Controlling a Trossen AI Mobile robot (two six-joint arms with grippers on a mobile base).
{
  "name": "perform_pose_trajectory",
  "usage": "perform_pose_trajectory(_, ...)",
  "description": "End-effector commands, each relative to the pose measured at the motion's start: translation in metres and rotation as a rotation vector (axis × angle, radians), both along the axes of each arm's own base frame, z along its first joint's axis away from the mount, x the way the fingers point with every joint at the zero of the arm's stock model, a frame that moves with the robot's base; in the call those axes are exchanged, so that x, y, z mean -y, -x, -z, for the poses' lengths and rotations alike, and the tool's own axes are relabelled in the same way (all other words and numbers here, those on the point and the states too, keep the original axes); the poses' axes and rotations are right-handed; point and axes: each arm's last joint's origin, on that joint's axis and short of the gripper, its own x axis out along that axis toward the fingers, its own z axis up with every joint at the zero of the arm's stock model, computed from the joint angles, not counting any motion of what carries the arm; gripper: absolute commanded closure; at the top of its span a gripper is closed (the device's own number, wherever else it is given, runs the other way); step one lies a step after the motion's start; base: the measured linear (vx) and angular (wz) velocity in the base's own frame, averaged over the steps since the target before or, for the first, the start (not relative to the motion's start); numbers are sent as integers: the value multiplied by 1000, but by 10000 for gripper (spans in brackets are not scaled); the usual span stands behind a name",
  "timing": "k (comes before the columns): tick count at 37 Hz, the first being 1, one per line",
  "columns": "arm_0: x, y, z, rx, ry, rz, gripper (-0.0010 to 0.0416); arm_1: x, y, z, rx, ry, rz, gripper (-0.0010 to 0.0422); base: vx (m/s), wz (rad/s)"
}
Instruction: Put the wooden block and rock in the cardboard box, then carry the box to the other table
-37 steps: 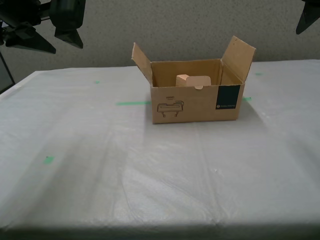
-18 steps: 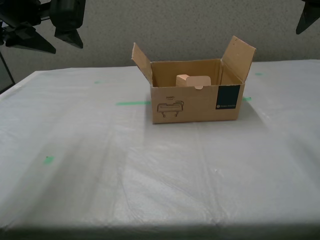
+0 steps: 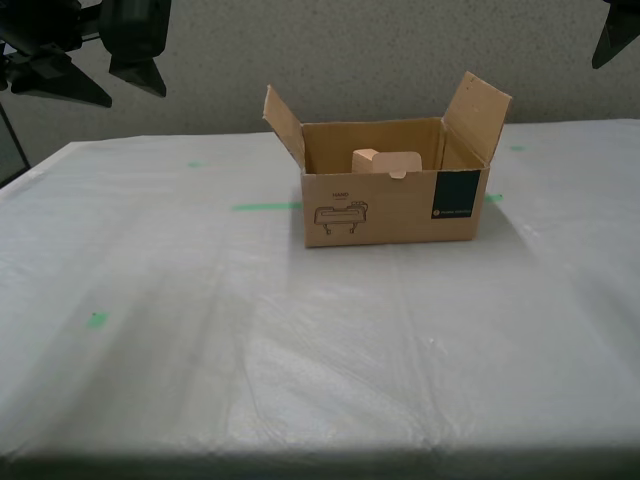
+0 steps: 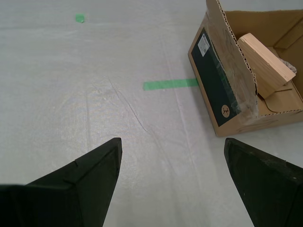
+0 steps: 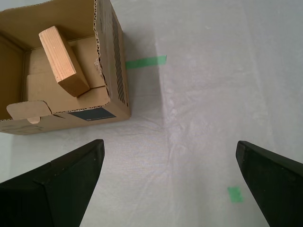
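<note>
Sitting upright on the other table point(image 3: 200, 330), cardboard box point(image 3: 395, 205), both side flaps up and splayed outward, printed long face toward the exterior camera, long axis running across the exterior view. Wooden block point(image 5: 63, 61) inside the box, tilted, one end propped up against the box interior, long axis slanting down into the box; also seen in second wrist view point(image 4: 265, 59). Rock point(image 4: 289, 65) barely visible as a grey-pink bit behind the block, inside the box. Green tape strip point(image 4: 170, 84) on the film just beside the box. My first gripper point(image 5: 170, 179) spread wide, holding nothing, above bare film near the box. My second gripper point(image 4: 173, 177) likewise wide apart, empty, touching nothing.
</note>
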Motion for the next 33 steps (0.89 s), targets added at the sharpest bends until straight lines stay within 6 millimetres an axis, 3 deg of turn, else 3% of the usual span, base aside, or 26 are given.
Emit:
perform_pose_trajectory(1, 0, 0, 0, 2, 2, 7, 18, 0, 0, 0, 2, -1, -5, 119, 0, 0)
perform_pose_trajectory(33, 0, 0, 0, 2, 2, 7, 18, 0, 0, 0, 2, -1, -5, 119, 0, 0)
